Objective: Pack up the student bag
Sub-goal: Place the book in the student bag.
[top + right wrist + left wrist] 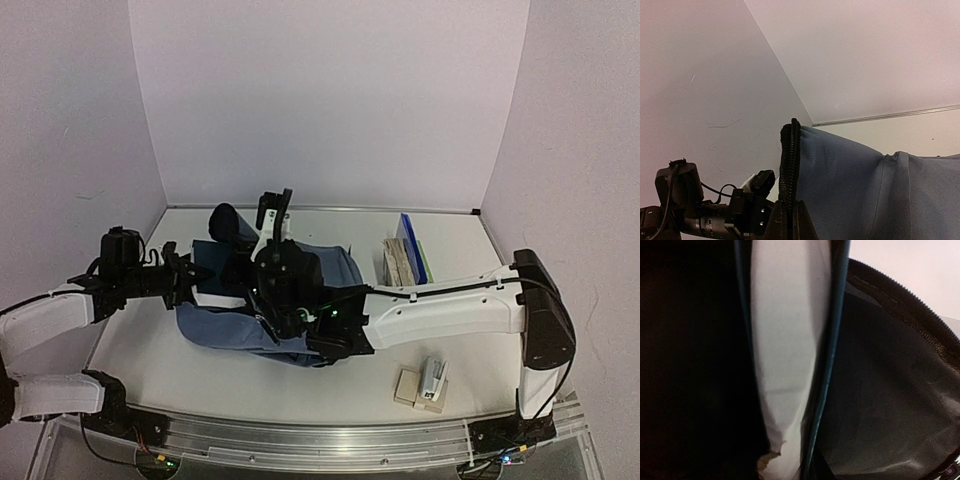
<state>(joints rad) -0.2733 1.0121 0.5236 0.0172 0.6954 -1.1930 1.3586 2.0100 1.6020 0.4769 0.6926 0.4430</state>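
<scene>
The student bag (pixel 255 335), slate-blue, lies in the middle of the table with its mouth toward the left. My left gripper (pixel 188 276) holds a book (pixel 215 285) with dark blue covers and white pages at the bag's mouth. The left wrist view looks along the book (pixel 785 340) into the bag's dark lining (pixel 890 390); its own fingers are hidden there. My right gripper (pixel 790 222) is shut on the bag's black zipper edge (pixel 789 165) and holds it lifted. From above, the right gripper (pixel 272 212) stands over the bag.
A stack of books (pixel 405 262) leans at the back right, a blue one (pixel 412 245) among them. A small white-and-dark item on tan blocks (pixel 425 385) lies near the front right. Walls enclose the table on three sides.
</scene>
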